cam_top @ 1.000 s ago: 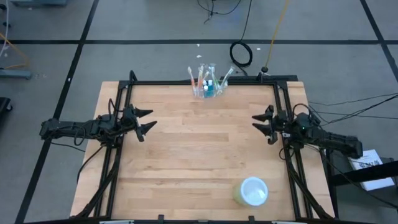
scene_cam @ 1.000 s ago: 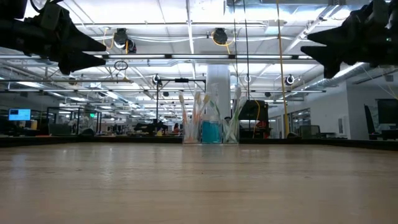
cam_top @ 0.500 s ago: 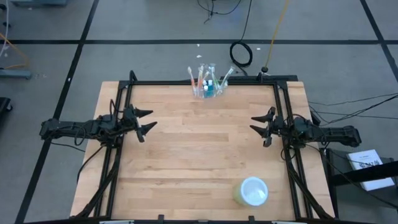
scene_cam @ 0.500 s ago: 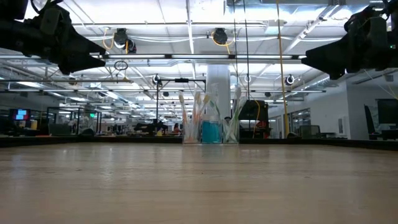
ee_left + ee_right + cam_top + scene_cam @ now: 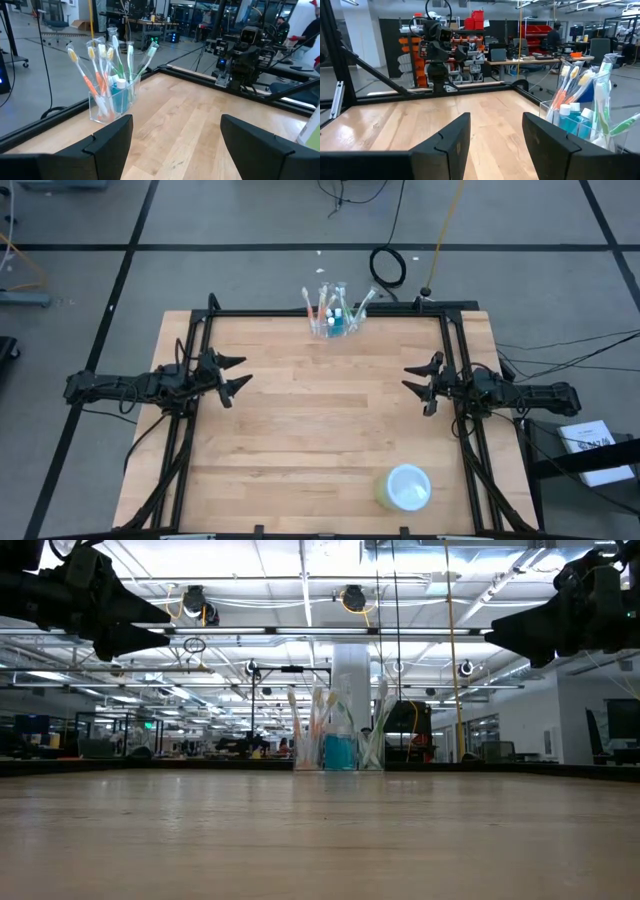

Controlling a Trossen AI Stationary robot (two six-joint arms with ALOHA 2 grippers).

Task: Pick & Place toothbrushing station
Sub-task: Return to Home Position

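Observation:
The toothbrushing station (image 5: 335, 317) is a clear plastic cup holding several toothbrushes and three small blue bottles. It stands upright on its base at the middle of the table's far edge, and shows in the left wrist view (image 5: 111, 85), the right wrist view (image 5: 585, 122) and the low view (image 5: 335, 735). My left gripper (image 5: 240, 372) hovers open above the table's left side, pointing level toward the right. My right gripper (image 5: 410, 380) hovers open above the right side, pointing level toward the left. Both are well short of the station and have nothing between their fingers.
A pale round tub with a white lid (image 5: 405, 487) stands near the table's front edge, right of the middle. A black frame rail (image 5: 330, 311) runs along the far edge, right by the station. Bare wood (image 5: 325, 410) lies between the two grippers.
My right arm has swung so that its gripper now points straight toward the table's left edge, and the gripper has rolled a little about its own line. It has kept still for the last half second. The station has not moved.

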